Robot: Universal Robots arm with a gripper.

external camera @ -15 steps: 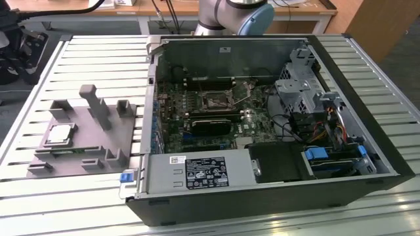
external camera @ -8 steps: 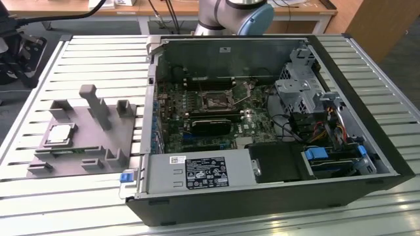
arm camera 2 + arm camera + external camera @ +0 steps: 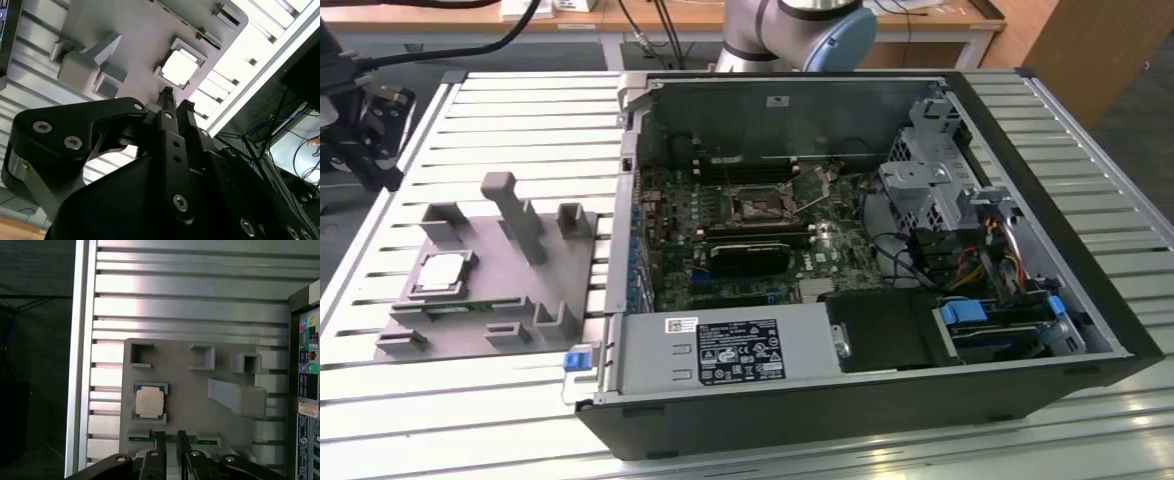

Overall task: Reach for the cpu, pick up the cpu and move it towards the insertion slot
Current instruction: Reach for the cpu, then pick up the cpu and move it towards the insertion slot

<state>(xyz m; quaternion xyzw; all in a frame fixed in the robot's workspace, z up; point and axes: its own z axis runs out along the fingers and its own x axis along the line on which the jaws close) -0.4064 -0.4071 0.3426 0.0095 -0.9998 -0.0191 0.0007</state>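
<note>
The cpu (image 3: 443,272), a small square chip with a shiny silver top, lies flat in a recess of the grey fixture plate (image 3: 494,262) at the exterior view's left. It also shows in both wrist views, as the cpu (image 3: 150,402) and, glaring bright, the cpu (image 3: 178,69). My gripper (image 3: 376,165) hangs above the table's far left corner, well apart from the chip. Its two black fingers stand close together with nothing between them, as the gripper (image 3: 170,436) and the gripper (image 3: 176,97) show. The insertion slot (image 3: 758,207) is the square black socket on the motherboard inside the open computer case.
The open computer case (image 3: 761,100) covers the middle and right of the slatted aluminium table (image 3: 520,120). Grey upright posts (image 3: 520,215) rise from the fixture plate beside the chip. A power supply (image 3: 720,350) sits at the case's near edge. Cables and drive bays (image 3: 961,260) crowd its right side.
</note>
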